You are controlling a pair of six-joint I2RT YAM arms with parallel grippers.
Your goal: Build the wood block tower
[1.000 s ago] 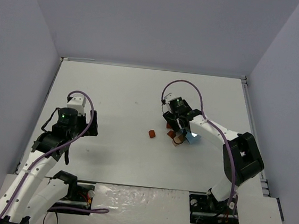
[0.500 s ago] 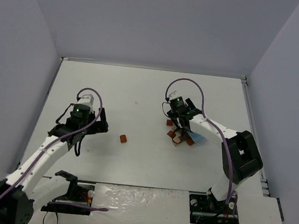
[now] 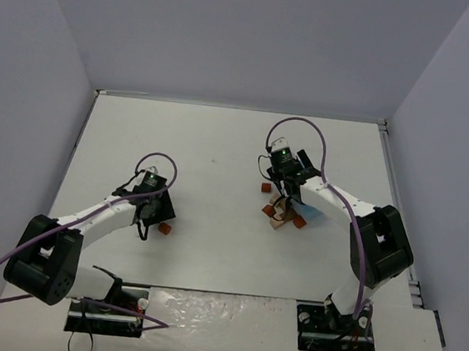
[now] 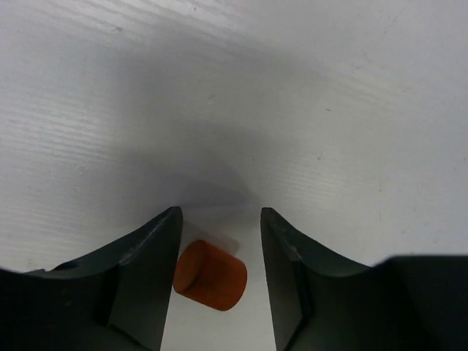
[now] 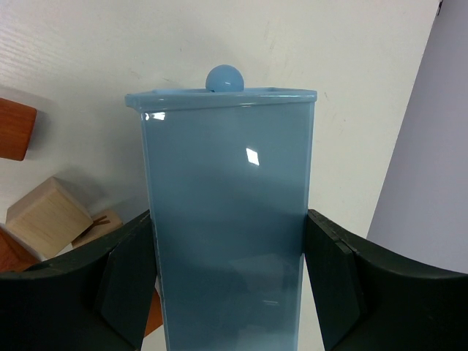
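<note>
Most of the building looks undone. The tabletop [image 3: 221, 141] carries a loose cluster right of centre where the wood block tower [image 3: 279, 216] should rise. It is a few orange-brown and tan blocks close together, and from above I cannot tell whether any sits on another.

The right arm [image 3: 340, 205] reaches from its near base toward the far left, over that cluster. The right hand [image 3: 290, 191] is clamped on the long sides of a light blue box [image 5: 230, 219]. A tan cube [image 5: 47, 214] and a reddish block [image 5: 13, 129] lie just left of the box.

The left arm [image 3: 96, 211] stretches low to the right. The left hand [image 3: 158, 218] is down at the tabletop, fingers apart around a small orange-red cylinder [image 4: 210, 275] lying on its side. The cylinder touches one finger, with a gap to the other. It lies well apart from the cluster, so I judge it is not yet gripped, carried over or placed.
</note>
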